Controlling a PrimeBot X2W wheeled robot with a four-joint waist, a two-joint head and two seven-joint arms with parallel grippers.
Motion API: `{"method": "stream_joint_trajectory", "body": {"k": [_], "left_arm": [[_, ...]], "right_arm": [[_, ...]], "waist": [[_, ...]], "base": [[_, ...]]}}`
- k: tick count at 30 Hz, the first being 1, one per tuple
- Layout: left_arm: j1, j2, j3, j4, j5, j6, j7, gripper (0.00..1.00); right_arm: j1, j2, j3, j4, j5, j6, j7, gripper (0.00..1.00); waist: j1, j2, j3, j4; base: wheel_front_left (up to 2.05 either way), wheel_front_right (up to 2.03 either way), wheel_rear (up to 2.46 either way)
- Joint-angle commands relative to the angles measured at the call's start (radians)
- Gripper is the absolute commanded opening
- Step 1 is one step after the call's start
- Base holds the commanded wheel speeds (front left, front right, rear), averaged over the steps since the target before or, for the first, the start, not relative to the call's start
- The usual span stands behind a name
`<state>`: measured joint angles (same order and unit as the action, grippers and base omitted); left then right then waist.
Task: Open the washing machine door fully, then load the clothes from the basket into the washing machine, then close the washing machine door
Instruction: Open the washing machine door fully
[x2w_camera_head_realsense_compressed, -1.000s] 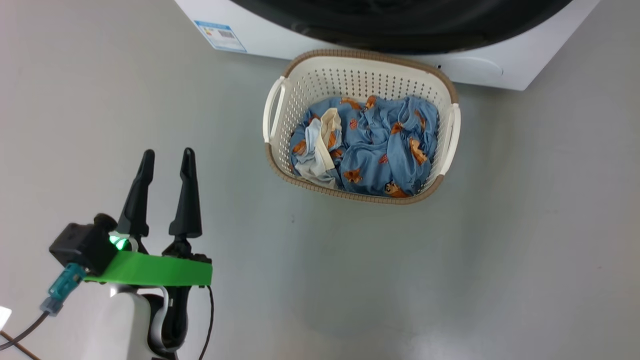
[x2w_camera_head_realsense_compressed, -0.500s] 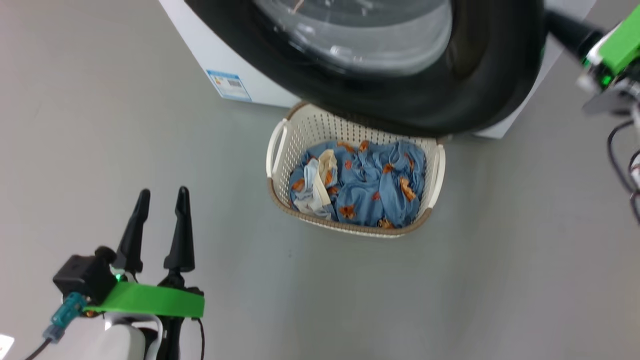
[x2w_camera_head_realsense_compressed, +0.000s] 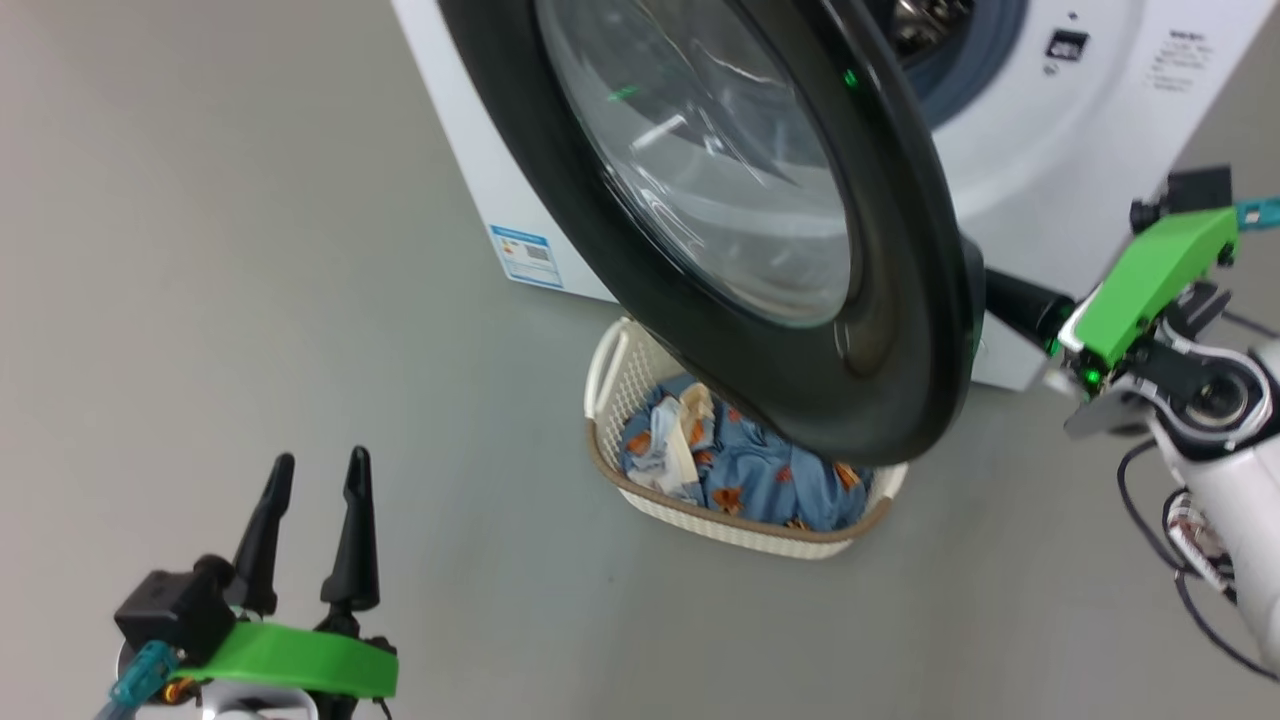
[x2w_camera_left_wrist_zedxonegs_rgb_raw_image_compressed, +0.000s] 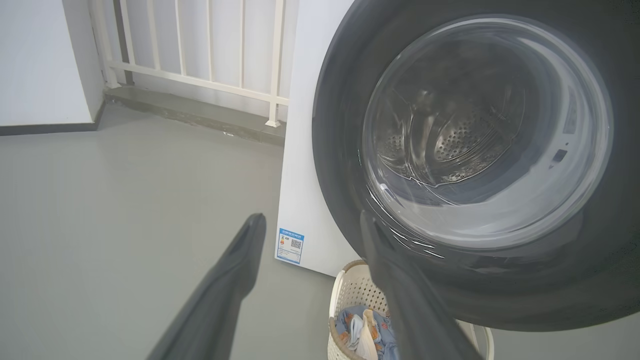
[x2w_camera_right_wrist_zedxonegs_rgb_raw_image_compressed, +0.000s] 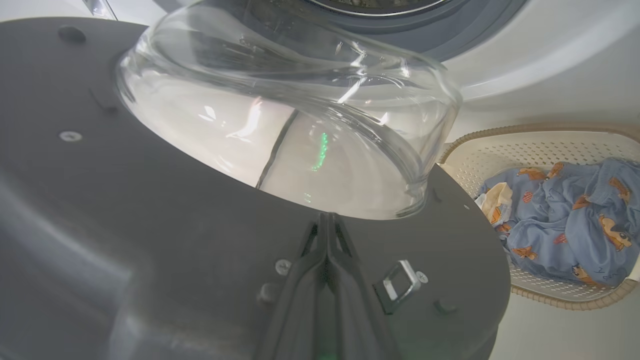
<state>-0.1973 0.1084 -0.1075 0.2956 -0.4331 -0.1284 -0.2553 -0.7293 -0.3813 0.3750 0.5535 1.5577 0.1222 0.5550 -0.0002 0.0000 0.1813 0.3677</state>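
Floor (x2w_camera_head_realsense_compressed: 250, 250) lies bare across the left of the head frame, where your left gripper (x2w_camera_head_realsense_compressed: 320, 456) hangs with fingers spread, holding nothing. At centre the washing machine door (x2w_camera_head_realsense_compressed: 720, 200) stands ajar, its lower rim overhanging the basket (x2w_camera_head_realsense_compressed: 730, 520) and hiding part of the clothes (x2w_camera_head_realsense_compressed: 760, 470). Your right wrist view adds the door's inner face: right gripper (x2w_camera_right_wrist_zedxonegs_rgb_raw_image_compressed: 327, 220) pinched shut, tips at the glass bowl (x2w_camera_right_wrist_zedxonegs_rgb_raw_image_compressed: 280, 115) base; contact unclear. Frame top cuts off the washing machine (x2w_camera_head_realsense_compressed: 1050, 150).
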Motion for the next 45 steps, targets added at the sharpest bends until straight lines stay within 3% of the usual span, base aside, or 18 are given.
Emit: {"method": "stream_joint_trajectory", "body": {"k": [1, 13, 34, 45], "left_arm": [[0.005, 0.027, 0.037, -0.012, 0.012, -0.002, -0.006, 1.00], [0.040, 0.038, 0.030, 0.007, 0.031, -0.002, -0.006, 1.00], [0.089, 0.040, 0.081, -0.045, 0.027, 0.018, -0.006, 1.00], [0.083, 0.041, 0.062, -0.030, 0.031, 0.016, -0.006, 1.00]], "right_arm": [[0.027, 0.012, 0.004, -0.045, 0.016, 0.008, 0.010, 0.00], [0.198, 0.027, -0.023, -0.145, 0.089, 0.008, 0.045, 0.00], [0.177, 0.118, 0.011, -0.142, 0.096, 0.008, 0.166, 0.00], [0.197, 0.116, -0.023, -0.157, 0.077, 0.008, 0.146, 0.00]], "waist": [[0.0002, 0.0000, -0.053, 0.054], [0.0002, 0.0000, -0.140, 0.161], [0.0002, 0.0000, -0.140, 0.175], [0.0002, 0.0000, -0.155, 0.167]], "base": [[0.00, 0.00, 0.00], [0.00, 0.00, 0.00], [0.00, 0.00, 0.00], [0.00, 0.00, 0.00]]}}
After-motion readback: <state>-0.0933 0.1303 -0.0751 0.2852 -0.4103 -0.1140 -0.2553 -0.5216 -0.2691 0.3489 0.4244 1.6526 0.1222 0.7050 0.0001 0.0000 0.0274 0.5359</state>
